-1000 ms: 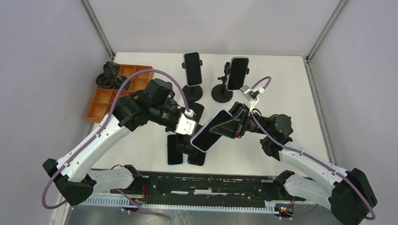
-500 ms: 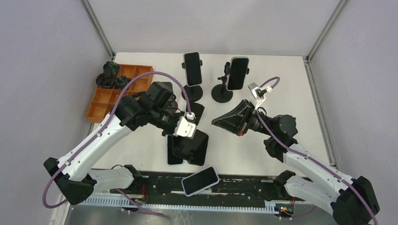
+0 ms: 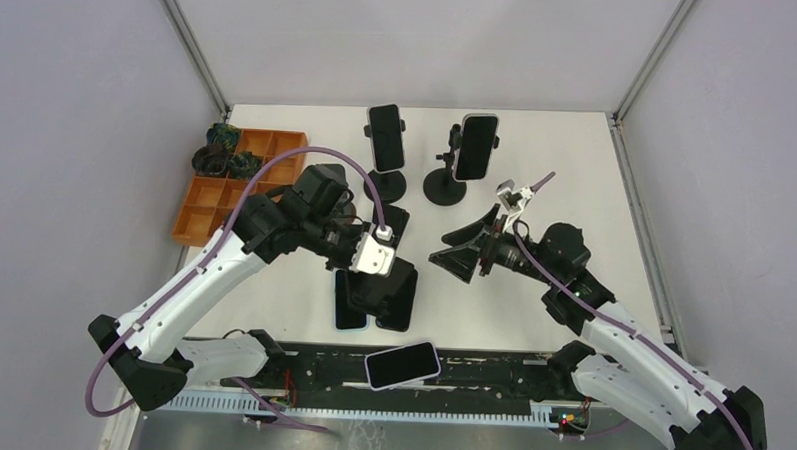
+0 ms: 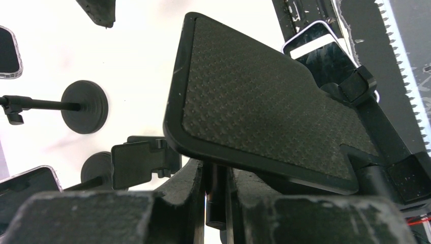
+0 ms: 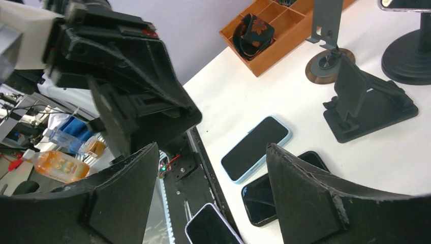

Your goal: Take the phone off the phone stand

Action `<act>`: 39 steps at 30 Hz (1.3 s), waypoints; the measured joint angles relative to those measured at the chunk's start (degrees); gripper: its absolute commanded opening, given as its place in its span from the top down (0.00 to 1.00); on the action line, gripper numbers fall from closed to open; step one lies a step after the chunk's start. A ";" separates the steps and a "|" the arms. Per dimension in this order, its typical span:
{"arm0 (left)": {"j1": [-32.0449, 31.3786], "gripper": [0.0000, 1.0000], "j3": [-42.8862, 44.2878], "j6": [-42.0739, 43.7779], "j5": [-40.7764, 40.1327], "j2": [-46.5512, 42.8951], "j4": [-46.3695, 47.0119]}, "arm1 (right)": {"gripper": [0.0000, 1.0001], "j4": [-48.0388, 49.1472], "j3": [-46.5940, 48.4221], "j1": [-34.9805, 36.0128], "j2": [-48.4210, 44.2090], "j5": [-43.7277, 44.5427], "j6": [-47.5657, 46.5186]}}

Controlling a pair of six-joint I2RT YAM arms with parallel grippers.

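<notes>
Lying on rail (image 3: 489,373), phone (image 3: 402,364) well apart from spread right gripper (image 3: 454,249).

Phone (image 3: 402,364) flat, screen up, nr front edge, off stand (image 4: 254,101)

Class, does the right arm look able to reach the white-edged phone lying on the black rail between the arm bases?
Probably yes: the right gripper is open and empty, and nothing covers the white-edged phone on the black rail, though the arm must fold back.
</notes>
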 measured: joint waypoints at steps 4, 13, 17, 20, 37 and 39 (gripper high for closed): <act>0.00 0.98 -2.16 0.72 -0.66 -0.07 2.86 | 0.18 3.93 -2.19 -0.20 -2.21 -3.67 1.64; 0.00 0.98 -3.32 -0.96 -0.79 -0.07 15.10 | 0.27 25.16 -8.37 3.72 1.03 -9.27 13.00; -0.02 0.98 -3.32 -2.01 0.46 0.39 18.36 | 0.33 31.06 -8.37 6.27 5.18 -8.94 15.67; -0.02 0.98 -3.32 -2.34 0.85 1.16 19.10 | 0.39 33.75 -8.37 6.58 7.06 -7.74 16.72; 0.15 0.00 -3.26 -2.82 -0.61 2.21 18.95 | 1.00 35.82 -6.78 3.87 10.78 -8.85 17.14; 0.15 0.00 -3.19 -3.28 -2.51 2.21 18.69 | 1.00 29.46 -6.86 0.24 8.41 -9.44 12.98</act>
